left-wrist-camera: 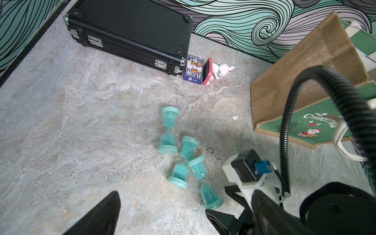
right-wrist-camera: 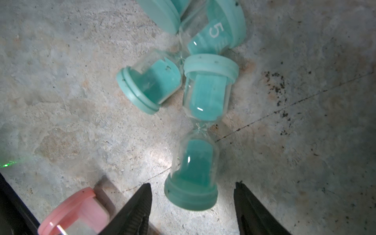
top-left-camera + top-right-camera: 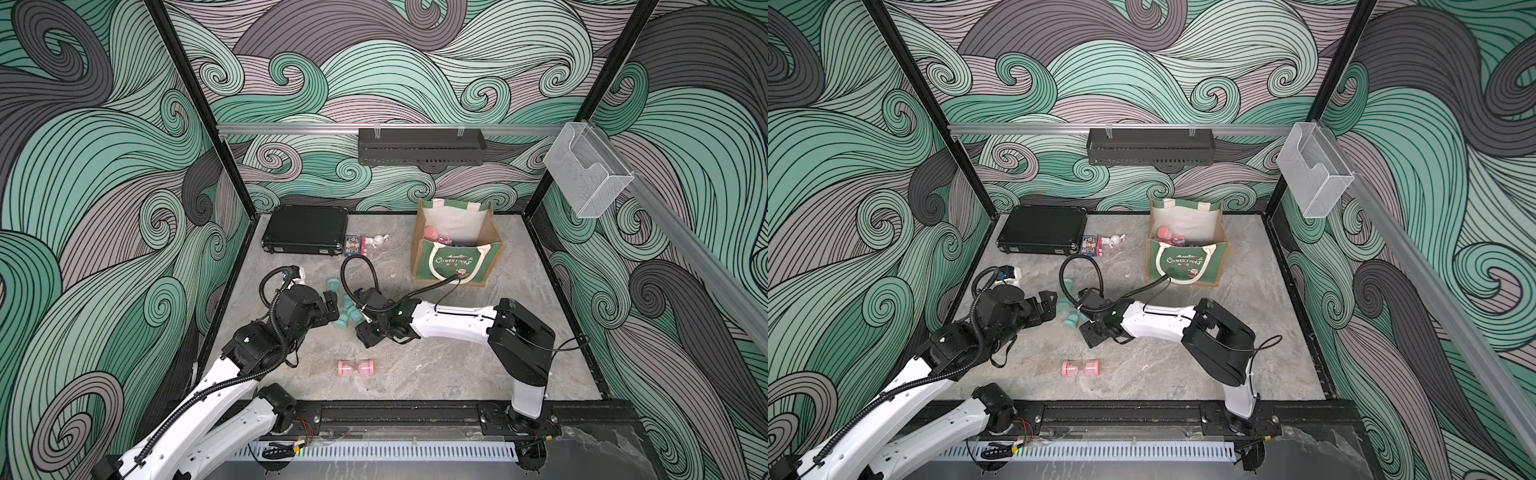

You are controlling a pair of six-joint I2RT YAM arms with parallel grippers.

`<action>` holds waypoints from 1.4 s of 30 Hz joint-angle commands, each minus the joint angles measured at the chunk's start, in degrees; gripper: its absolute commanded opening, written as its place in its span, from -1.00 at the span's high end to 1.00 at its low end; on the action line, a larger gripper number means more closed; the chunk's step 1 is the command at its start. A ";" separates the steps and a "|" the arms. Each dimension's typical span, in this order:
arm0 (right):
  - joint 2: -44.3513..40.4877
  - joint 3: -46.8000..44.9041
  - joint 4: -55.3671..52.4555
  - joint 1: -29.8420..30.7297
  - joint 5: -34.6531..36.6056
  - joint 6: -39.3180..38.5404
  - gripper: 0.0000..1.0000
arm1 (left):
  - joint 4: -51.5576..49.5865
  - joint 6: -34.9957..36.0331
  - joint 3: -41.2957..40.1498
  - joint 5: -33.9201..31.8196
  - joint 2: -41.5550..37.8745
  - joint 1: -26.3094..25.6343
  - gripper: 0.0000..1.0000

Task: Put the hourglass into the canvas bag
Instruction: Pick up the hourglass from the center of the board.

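Note:
Three teal hourglasses lie in a cluster mid-table (image 3: 347,309) (image 3: 1069,311). The nearest teal hourglass (image 2: 195,154) (image 1: 209,195) lies with its end cap between the jaws of my right gripper (image 2: 192,184). That gripper is open, with a gap on each side of the cap. My left gripper (image 1: 161,201) is open and empty, just left of the cluster. A pink hourglass (image 3: 357,368) (image 2: 81,211) lies nearer the front. The canvas bag (image 3: 453,262) (image 1: 305,81) stands open at the back right, with a pink hourglass (image 3: 434,235) inside it.
A flat black hard case (image 3: 305,228) lies at the back left. Beside it are a blue card box (image 3: 352,244) and a small white rabbit figure (image 3: 379,240). The right arm's cable (image 1: 284,142) loops in front of the bag.

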 commanded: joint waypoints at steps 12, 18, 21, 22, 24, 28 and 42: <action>5.37 3.27 -1.73 0.56 1.03 -1.54 -0.13 | 0.85 0.19 -0.99 -2.07 -1.66 0.61 -0.97; 6.41 3.05 -2.00 0.67 2.99 -1.64 -0.04 | 1.16 0.26 -1.09 -1.70 -1.26 0.59 -0.97; 5.96 3.00 -2.00 0.67 3.12 -1.46 0.03 | 1.20 0.35 -1.03 -1.69 -1.27 0.57 -0.97; 5.70 3.00 -2.00 0.62 3.07 -1.51 0.07 | 1.19 0.35 -1.03 -1.68 -1.26 0.58 -0.97; 5.00 3.00 -2.00 0.67 3.06 -1.37 0.13 | 1.18 0.35 -0.88 -1.56 -1.42 0.58 -0.97; 3.36 2.85 -1.95 0.63 3.00 -1.03 0.30 | 1.04 0.61 -0.55 -1.42 -1.74 0.61 -0.97; -7.83 2.10 -5.55 -2.02 3.59 -0.23 0.42 | 0.83 2.55 2.74 -0.24 -1.35 0.57 -0.97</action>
